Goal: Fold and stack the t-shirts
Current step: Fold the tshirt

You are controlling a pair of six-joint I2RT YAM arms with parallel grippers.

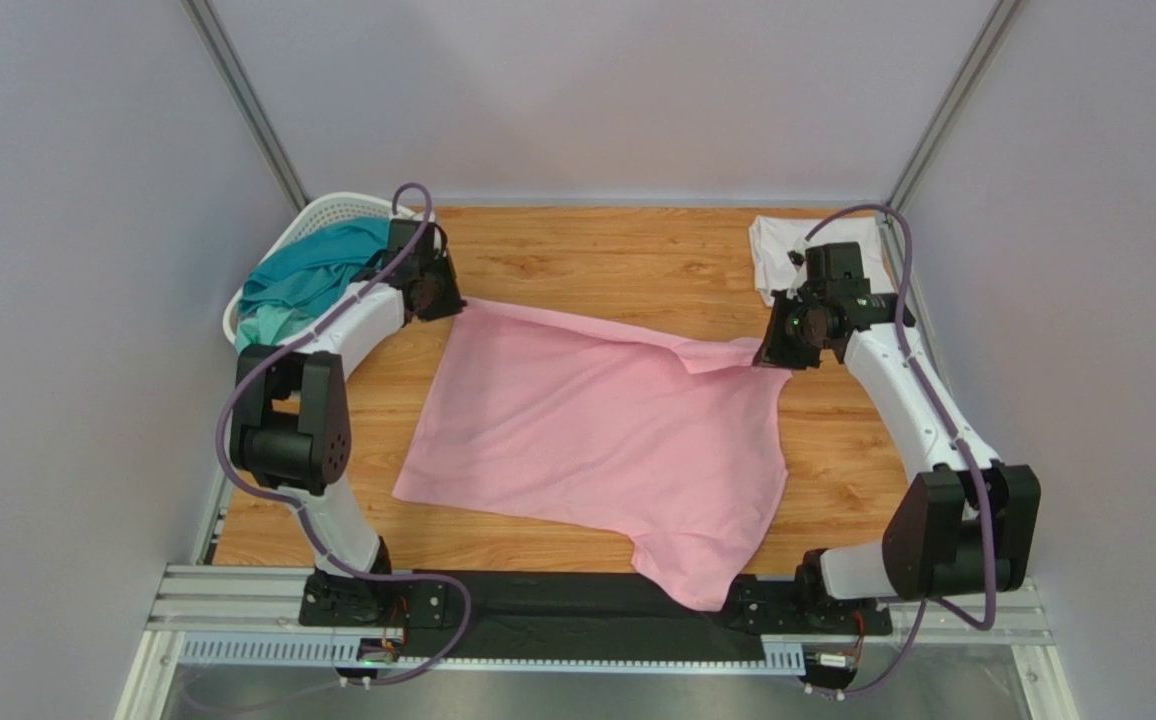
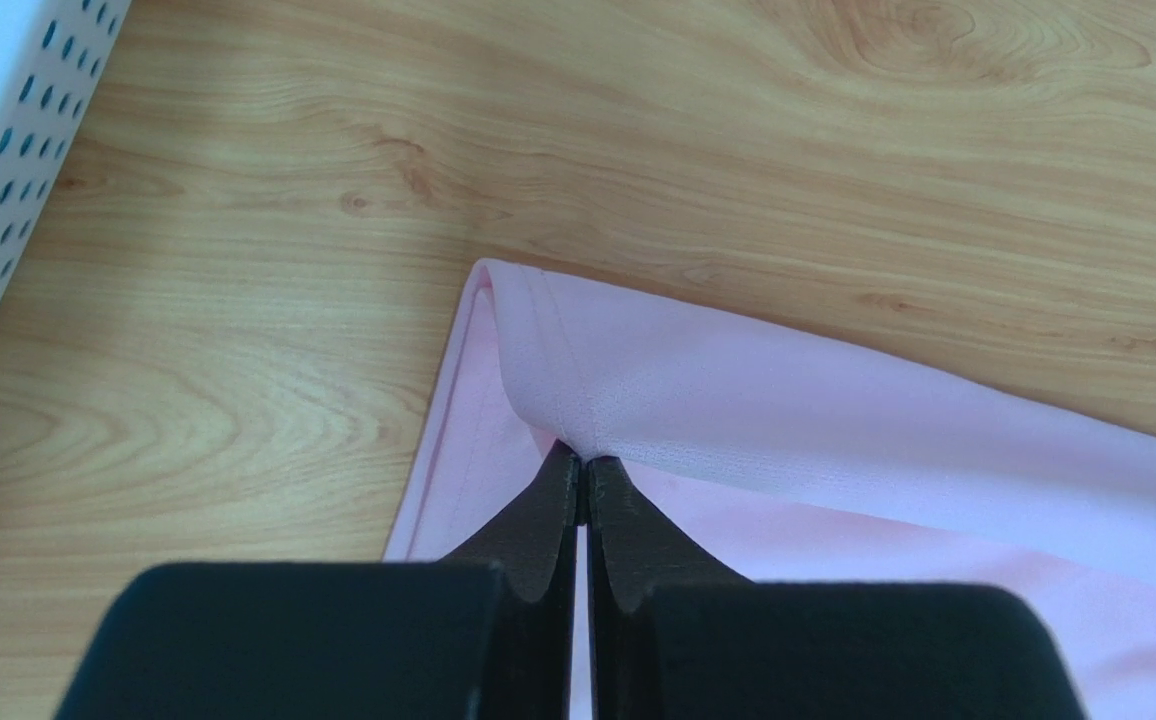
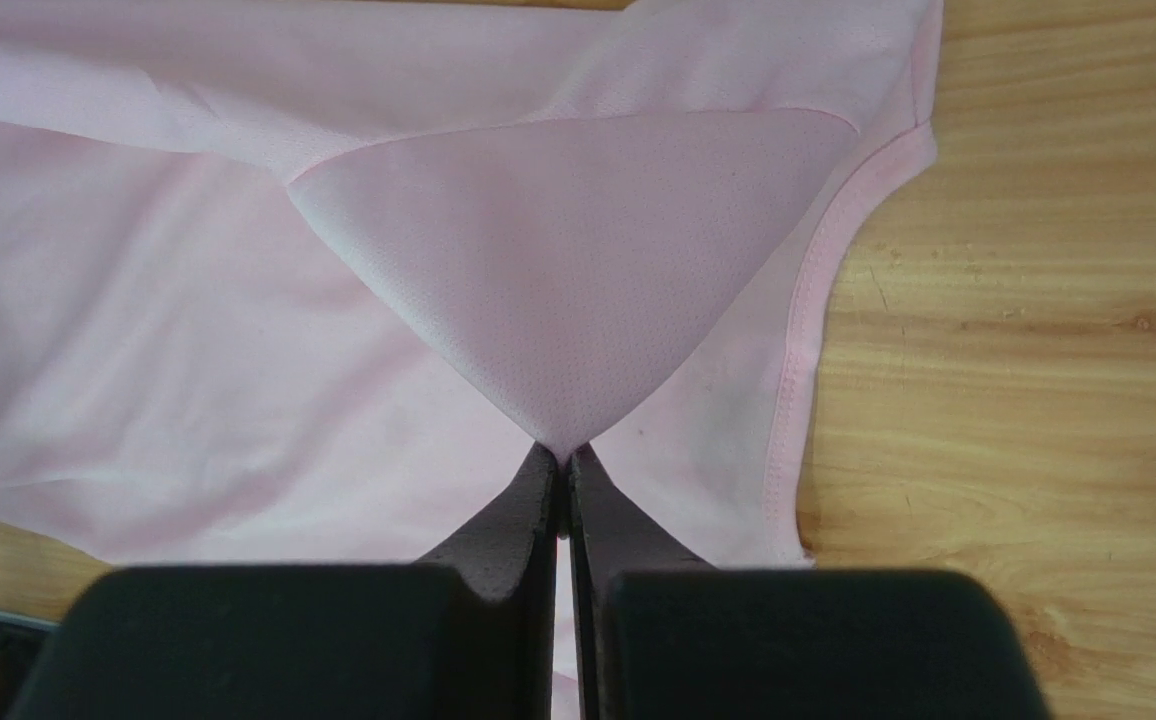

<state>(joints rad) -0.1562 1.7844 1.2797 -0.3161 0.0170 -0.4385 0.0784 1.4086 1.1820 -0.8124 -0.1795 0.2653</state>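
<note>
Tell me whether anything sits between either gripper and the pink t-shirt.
Nothing visible does. The left gripper is already shut on the pink t-shirt at its far left hemmed corner, and the right gripper is shut on a pinched fold near its far right edge.

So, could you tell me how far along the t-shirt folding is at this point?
Done, perhaps: the white t-shirt sits bunched at the far right. In hand: the pink t-shirt lies spread, the left claw and right claw each pinching a far corner. Left: folding it, plus the teal t-shirt in the basket.
</note>
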